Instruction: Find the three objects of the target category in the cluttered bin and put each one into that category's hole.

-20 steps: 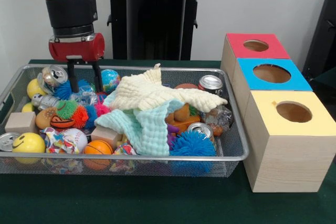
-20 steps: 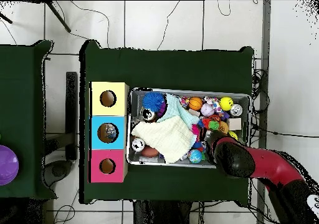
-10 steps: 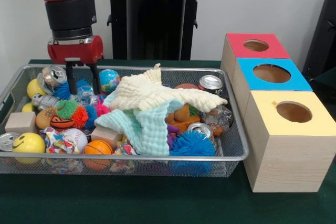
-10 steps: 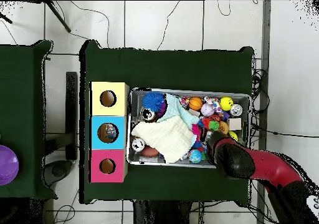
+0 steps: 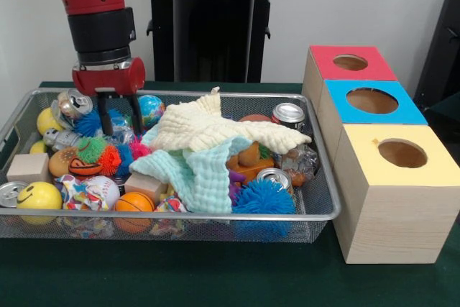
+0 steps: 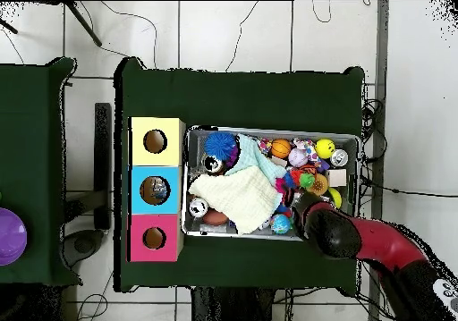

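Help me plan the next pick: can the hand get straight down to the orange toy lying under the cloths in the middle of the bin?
Probably not. The cream cloth and mint cloth drape over the orange toy, leaving only its side showing. The hand is open over the bin's opposite end.

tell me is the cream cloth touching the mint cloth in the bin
Touching. In the front view the cream cloth lies draped directly over the mint cloth, overlapping with no gap between them.

Cream cloth over mint cloth.
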